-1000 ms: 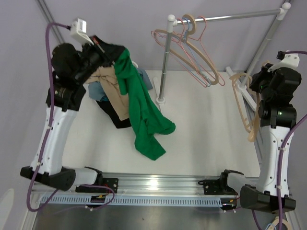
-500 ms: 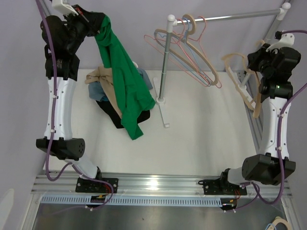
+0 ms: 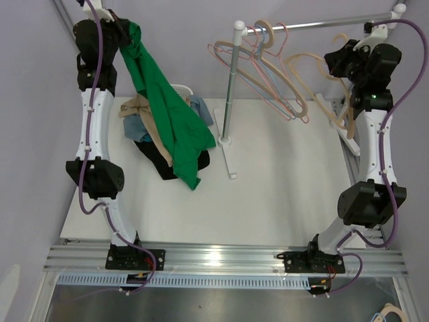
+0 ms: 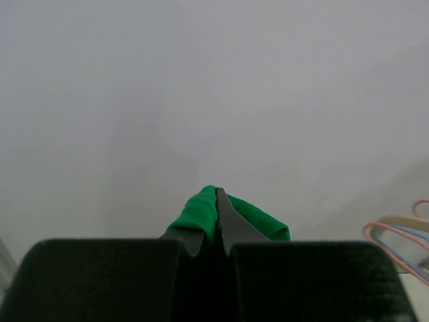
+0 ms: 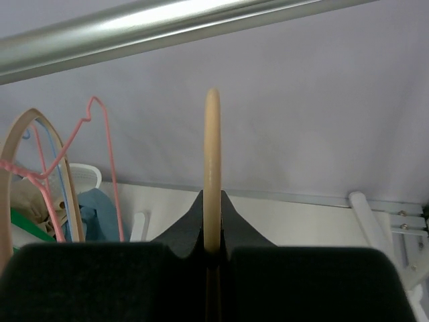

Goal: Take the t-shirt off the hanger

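The green t-shirt point(image 3: 167, 121) hangs free from my left gripper point(image 3: 124, 28), which is raised high at the far left and shut on a fold of it point(image 4: 204, 211). Its lower end drapes down over the clothes pile. My right gripper point(image 3: 340, 59) is raised at the far right, just under the rail, and is shut on a bare tan wooden hanger point(image 3: 315, 87). In the right wrist view the hanger's hook point(image 5: 212, 174) stands upright between the fingers, below the metal rail point(image 5: 167, 23).
A pile of clothes point(image 3: 151, 131), beige, blue and black, lies at the back left with a white basket behind it. A rack pole point(image 3: 231, 80) stands mid-table on a white base. Several hangers point(image 3: 268, 74), pink, blue and wooden, hang on the rail point(image 3: 315, 25).
My left arm has moved the hanging green t-shirt back and to the left. My right arm has raised the bare wooden hanger up and left toward the rail.
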Robot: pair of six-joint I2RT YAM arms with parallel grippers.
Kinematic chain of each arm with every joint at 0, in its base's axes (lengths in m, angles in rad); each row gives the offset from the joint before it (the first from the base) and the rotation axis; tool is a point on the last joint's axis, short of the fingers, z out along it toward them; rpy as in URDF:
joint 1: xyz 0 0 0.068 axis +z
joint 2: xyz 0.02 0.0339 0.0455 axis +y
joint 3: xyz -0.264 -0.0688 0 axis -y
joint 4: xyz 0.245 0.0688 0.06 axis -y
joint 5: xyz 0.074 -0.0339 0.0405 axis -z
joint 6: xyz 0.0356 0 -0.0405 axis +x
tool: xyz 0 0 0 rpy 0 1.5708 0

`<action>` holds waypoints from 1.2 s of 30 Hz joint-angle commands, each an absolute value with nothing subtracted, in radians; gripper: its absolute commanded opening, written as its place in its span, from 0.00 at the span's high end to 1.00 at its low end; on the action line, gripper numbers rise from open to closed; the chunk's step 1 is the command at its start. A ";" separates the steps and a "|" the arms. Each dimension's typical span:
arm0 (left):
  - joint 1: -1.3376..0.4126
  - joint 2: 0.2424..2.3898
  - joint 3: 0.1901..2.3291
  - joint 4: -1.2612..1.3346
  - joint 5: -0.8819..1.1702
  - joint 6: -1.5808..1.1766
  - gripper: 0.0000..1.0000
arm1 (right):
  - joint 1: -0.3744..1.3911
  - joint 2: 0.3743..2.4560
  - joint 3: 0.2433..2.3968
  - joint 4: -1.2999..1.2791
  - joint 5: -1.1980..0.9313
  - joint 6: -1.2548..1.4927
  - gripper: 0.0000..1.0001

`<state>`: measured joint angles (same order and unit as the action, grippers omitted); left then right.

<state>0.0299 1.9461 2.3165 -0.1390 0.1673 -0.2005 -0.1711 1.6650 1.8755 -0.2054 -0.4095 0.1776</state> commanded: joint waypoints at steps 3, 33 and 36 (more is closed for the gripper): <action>0.097 1.990 2.427 -0.057 0.196 -0.196 0.99 | -0.112 1.690 1.957 -0.182 -0.443 0.141 1.00; -0.088 2.114 1.714 -0.361 -0.032 -0.682 0.99 | 0.078 1.898 2.207 -0.144 -0.391 0.043 1.00; -0.019 2.112 1.664 -0.302 0.096 -0.761 0.99 | 0.104 1.855 2.171 -0.208 -0.319 0.017 1.00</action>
